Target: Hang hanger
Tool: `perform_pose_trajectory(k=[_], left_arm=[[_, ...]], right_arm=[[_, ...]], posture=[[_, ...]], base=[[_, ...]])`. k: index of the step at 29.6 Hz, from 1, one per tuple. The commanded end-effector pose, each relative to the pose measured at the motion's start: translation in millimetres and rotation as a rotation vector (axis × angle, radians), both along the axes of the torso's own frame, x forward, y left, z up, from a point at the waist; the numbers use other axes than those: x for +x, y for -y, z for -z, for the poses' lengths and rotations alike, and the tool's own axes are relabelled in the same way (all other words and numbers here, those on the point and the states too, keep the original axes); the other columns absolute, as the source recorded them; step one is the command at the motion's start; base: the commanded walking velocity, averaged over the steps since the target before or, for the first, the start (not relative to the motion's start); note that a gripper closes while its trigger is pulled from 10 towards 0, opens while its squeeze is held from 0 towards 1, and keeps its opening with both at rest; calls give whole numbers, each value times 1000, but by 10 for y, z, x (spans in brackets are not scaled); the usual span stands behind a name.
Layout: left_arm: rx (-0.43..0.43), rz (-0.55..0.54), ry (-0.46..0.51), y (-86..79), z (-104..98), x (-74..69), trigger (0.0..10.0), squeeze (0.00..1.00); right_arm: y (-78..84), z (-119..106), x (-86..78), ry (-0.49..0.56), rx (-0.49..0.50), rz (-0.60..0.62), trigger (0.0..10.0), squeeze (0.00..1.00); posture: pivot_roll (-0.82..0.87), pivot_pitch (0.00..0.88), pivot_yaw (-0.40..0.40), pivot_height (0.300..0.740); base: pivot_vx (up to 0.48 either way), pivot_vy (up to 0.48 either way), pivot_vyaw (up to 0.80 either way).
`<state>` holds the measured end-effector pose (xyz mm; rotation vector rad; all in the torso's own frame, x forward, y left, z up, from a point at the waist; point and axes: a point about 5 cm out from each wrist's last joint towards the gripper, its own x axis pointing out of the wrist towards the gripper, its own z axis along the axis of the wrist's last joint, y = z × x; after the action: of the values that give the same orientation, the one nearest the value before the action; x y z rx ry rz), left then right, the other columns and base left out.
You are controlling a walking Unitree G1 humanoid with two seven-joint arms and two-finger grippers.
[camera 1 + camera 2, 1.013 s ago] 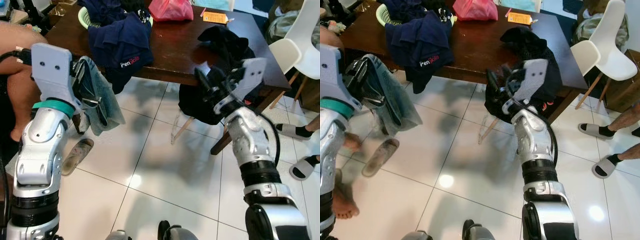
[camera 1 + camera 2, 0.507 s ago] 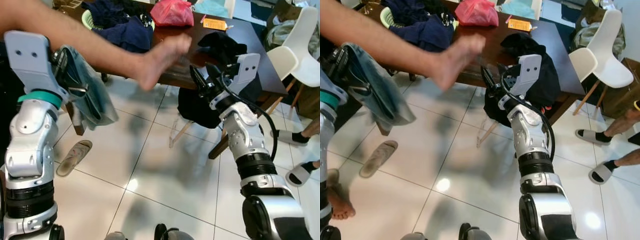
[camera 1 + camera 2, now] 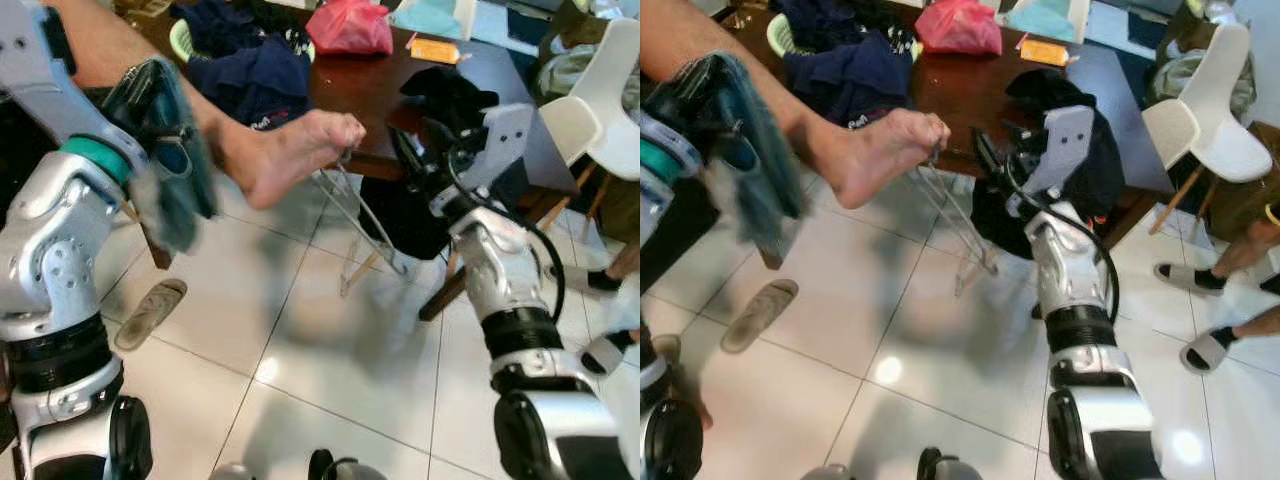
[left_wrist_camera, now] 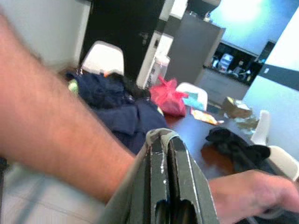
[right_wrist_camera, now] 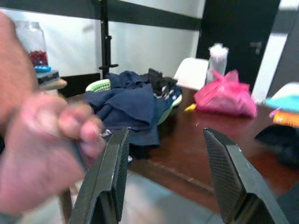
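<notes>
Judging by the handover, barely anything is done: the clear hanger (image 3: 365, 215) is held out by a person's hand (image 3: 290, 150) beside the worktop (image 3: 370, 85), the right pincer (image 5: 163, 177) is spread wide and empty, the left pincer (image 4: 168, 177) is pressed closed on a teal garment (image 3: 165, 150).

- I see a clear plastic hanger (image 3: 362, 222), blurred, hanging tilted from a person's hand (image 3: 300, 150) over the tiled floor, just beside the dark table's edge.
</notes>
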<state>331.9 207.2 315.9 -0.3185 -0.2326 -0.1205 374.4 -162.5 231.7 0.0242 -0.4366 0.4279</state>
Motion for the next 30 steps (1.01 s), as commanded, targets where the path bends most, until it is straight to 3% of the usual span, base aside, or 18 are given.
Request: perform_pose_trajectory(k=[1,3,5,7,10,15,17,21,23,24,25,26,27,28,30], left_arm=[[-59,-13,-19,-43,-65,54,10000,0],[-59,-13,-19,-43,-65,54,10000,0],[-130,7,-17,45,-237,190,10000,0],[-148,30,-17,125,-298,248,10000,0],[-166,87,-24,229,-338,294,10000,0],[-182,80,-46,197,-337,306,10000,0],[-26,140,-100,418,-137,321,10000,0],[-39,179,-153,582,18,340,10000,0],[110,183,-130,802,175,279,10000,0],[110,183,-130,802,175,279,10000,0],[175,199,-114,852,234,224,10000,0],[295,199,-85,833,297,144,10000,0],[337,203,-97,740,363,67,10000,0],[337,203,-97,740,363,67,10000,0],[342,188,-131,605,441,-15,10000,0]], right_arm=[[42,-79,-28,40,-21,-22,10000,0],[42,-79,-28,40,-21,-22,10000,0],[209,-69,-82,43,-27,21,10000,0],[261,-29,-102,32,-23,42,10000,0],[200,40,-139,26,-14,32,10000,0],[144,39,-144,37,-49,0,10000,0],[217,-186,-104,44,72,-91,10000,0],[219,-252,-81,52,122,-101,10000,0],[91,-214,-107,61,37,-119,10000,0],[91,-214,-107,61,37,-119,10000,0],[13,-163,-143,61,-38,-137,10000,0],[-64,-74,-167,49,-164,-136,10000,0],[-145,-15,-179,51,-259,-160,10000,0],[-145,-15,-179,51,-259,-160,10000,0],[-232,-2,-144,69,-362,-174,10000,0]], posture=[[240,13,-52,740],[240,13,-52,740],[224,18,-28,740],[216,18,-22,740],[201,15,-21,740],[209,17,-27,740],[235,20,-48,740],[230,19,-51,740],[223,18,-46,740],[223,18,-46,740],[222,19,-47,740],[232,32,-58,740],[237,37,-62,740],[237,37,-62,740],[262,39,-88,740]], base=[[0,0,0],[0,0,0],[0,0,0],[0,0,0],[0,0,0],[0,0,0],[0,0,0],[0,0,0],[0,0,0],[0,0,0],[0,0,0],[0,0,0],[0,0,0],[0,0,0],[0,0,0]])
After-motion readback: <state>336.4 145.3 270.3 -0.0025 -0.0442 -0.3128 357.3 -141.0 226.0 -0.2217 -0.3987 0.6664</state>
